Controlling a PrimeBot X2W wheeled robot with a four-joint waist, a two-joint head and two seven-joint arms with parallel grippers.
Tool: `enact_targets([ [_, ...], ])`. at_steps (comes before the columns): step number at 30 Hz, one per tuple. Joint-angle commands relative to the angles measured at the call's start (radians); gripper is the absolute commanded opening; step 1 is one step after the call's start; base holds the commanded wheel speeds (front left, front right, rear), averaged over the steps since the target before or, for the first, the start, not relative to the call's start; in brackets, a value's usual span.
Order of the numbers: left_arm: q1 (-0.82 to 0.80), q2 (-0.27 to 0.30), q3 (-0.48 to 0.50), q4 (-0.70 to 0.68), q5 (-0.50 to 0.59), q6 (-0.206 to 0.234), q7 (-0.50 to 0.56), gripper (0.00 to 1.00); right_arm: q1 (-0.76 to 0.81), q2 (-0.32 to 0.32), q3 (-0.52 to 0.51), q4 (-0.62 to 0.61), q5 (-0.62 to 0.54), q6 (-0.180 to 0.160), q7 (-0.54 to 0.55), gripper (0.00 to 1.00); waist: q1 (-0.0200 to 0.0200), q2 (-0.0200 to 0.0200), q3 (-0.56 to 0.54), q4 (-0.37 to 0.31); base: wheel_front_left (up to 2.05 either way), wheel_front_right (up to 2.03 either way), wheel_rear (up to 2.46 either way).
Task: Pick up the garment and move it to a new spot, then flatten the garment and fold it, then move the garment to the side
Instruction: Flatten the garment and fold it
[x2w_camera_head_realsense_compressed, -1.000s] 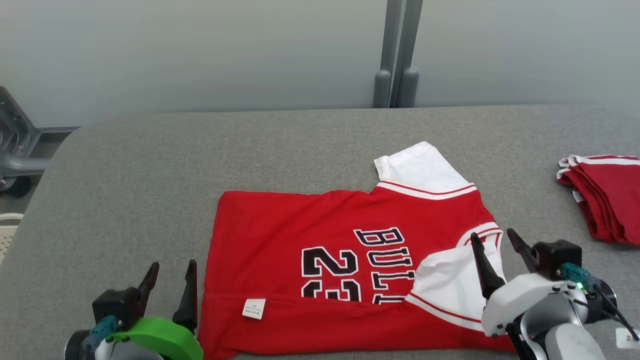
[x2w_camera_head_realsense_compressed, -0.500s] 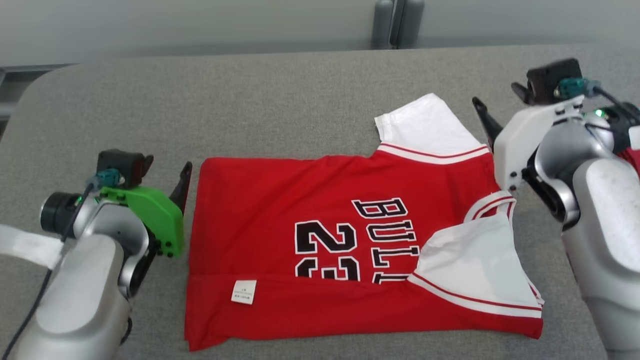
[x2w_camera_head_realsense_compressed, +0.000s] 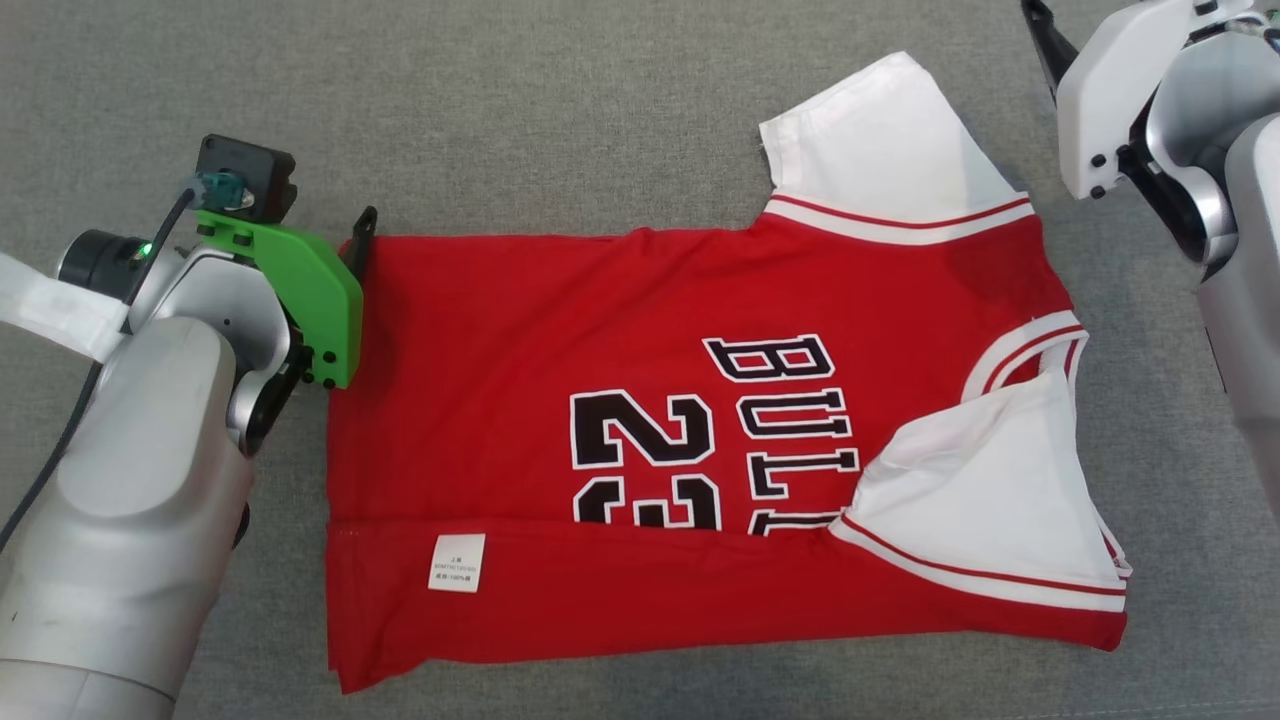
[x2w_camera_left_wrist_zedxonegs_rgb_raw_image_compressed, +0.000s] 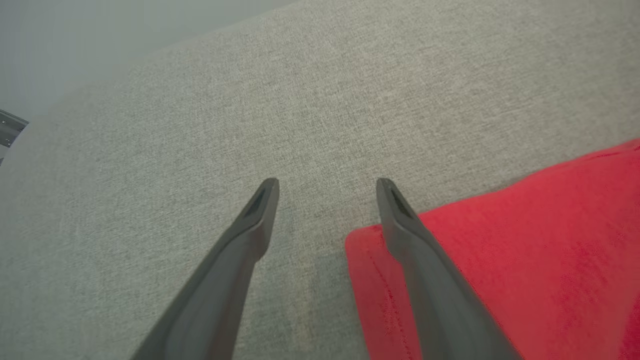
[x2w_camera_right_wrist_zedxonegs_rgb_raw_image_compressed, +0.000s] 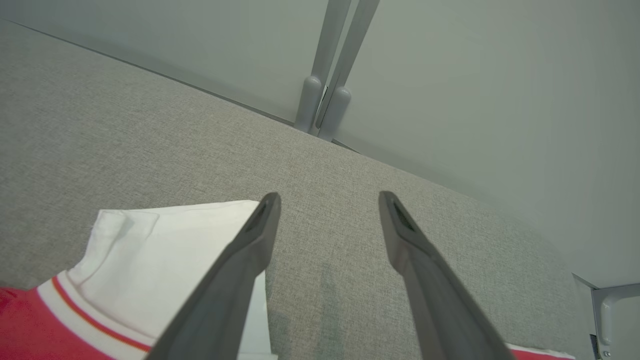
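The garment (x2w_camera_head_realsense_compressed: 640, 400) is a red jersey with black "23" lettering and white sleeves, lying flat on the grey fabric surface (x2w_camera_head_realsense_compressed: 500, 120). Its near hem is folded up, showing a white label (x2w_camera_head_realsense_compressed: 457, 562). The near sleeve (x2w_camera_head_realsense_compressed: 985, 490) is folded onto the body and the far sleeve (x2w_camera_head_realsense_compressed: 880, 140) sticks out. My left gripper (x2w_camera_left_wrist_zedxonegs_rgb_raw_image_compressed: 327, 186) is open over the far-left corner of the garment (x2w_camera_left_wrist_zedxonegs_rgb_raw_image_compressed: 500, 260), its right finger (x2w_camera_left_wrist_zedxonegs_rgb_raw_image_compressed: 400, 225) above the red edge. My right gripper (x2w_camera_right_wrist_zedxonegs_rgb_raw_image_compressed: 329, 199) is open just past the far sleeve (x2w_camera_right_wrist_zedxonegs_rgb_raw_image_compressed: 165, 250), its left finger (x2w_camera_right_wrist_zedxonegs_rgb_raw_image_compressed: 250, 245) over the sleeve's edge.
In the right wrist view a grey wall with a vertical post (x2w_camera_right_wrist_zedxonegs_rgb_raw_image_compressed: 325, 75) stands behind the surface's far edge, and a metal bracket (x2w_camera_right_wrist_zedxonegs_rgb_raw_image_compressed: 607, 310) shows at the lower right. The left wrist view shows bare grey fabric (x2w_camera_left_wrist_zedxonegs_rgb_raw_image_compressed: 200, 125) to the left of the garment.
The head camera has tilted down and closer. Both arms have reached forward, the left to the garment's far-left corner and the right to beside the far sleeve. Both grippers stayed open.
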Motion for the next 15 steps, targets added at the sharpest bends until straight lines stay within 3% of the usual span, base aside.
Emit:
enact_targets([
  [1, -0.012, -0.005, -0.005, 0.007, -0.010, -0.004, 0.005, 1.00, -0.014, -0.006, 0.004, 0.011, -0.006, 0.000, -0.006, 1.00, -0.0002, 0.0000, 0.051, 0.007, 0.00, 0.00, 0.00],
  [8, -0.014, -0.010, -0.042, 0.015, -0.040, -0.011, 0.047, 1.00, -0.054, -0.022, 0.010, 0.076, -0.006, 0.000, -0.042, 1.00, -0.0002, 0.0000, 0.053, 0.028, 0.00, 0.00, 0.00],
  [15, 0.007, -0.011, -0.045, -0.016, -0.044, 0.003, 0.018, 1.00, -0.052, -0.018, 0.014, 0.115, 0.004, 0.000, -0.065, 1.00, -0.0002, 0.0000, 0.032, 0.041, 0.00, 0.00, 0.00],
])
